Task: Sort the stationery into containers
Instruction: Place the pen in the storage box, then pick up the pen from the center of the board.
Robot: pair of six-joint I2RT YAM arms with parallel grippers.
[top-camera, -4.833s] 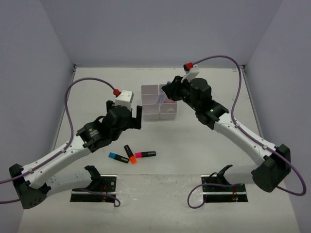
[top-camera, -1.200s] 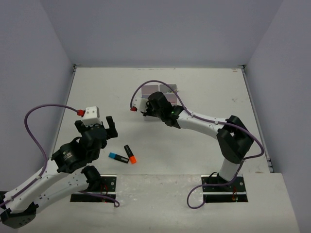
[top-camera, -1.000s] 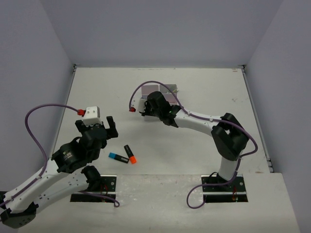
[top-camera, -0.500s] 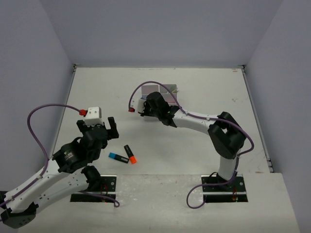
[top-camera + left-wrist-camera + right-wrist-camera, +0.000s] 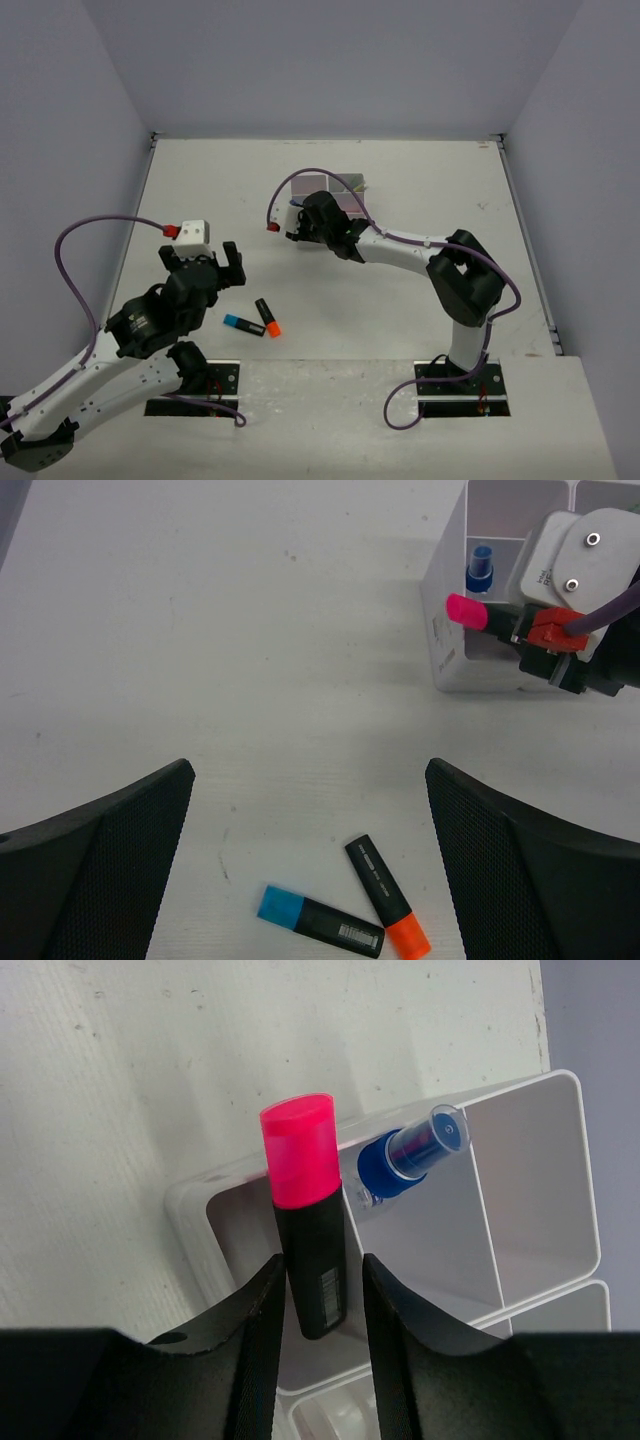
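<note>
From above, the white organiser tray (image 5: 345, 184) sits toward 12 o'clock of the table's middle, largely covered by the right arm. The right gripper (image 5: 296, 222) hangs at the tray's 8 o'clock corner. Well apart, toward 7 o'clock from the tray, the blue highlighter (image 5: 243, 324) and the orange highlighter (image 5: 268, 317) lie on the table (image 5: 400, 290), close together. The left gripper (image 5: 200, 260) hovers at their 10 o'clock, its fingers spread wide and holding nothing. In the left wrist view those fingers frame the bottom corners. The two loose highlighters lie at 6 o'clock between them, the blue end pointing to 10 o'clock and the orange end to 5 o'clock. At 2 o'clock the tray's near wall shows. The pink highlighter (image 5: 466, 611) pokes out level at that wall's upper edge, pink cap to 9 o'clock, and the glue pen (image 5: 480, 568) stands in the compartment behind. In the right wrist view the right gripper's fingers stand narrow either side of the pink highlighter's black body, cap to 12 o'clock, over the corner compartment. One finger lies against it and a sliver of tray shows beside the other, so I cannot tell whether they pinch it. The glue pen's blue cap sits at the pink cap's 3 o'clock, leaning on the divider.
</note>
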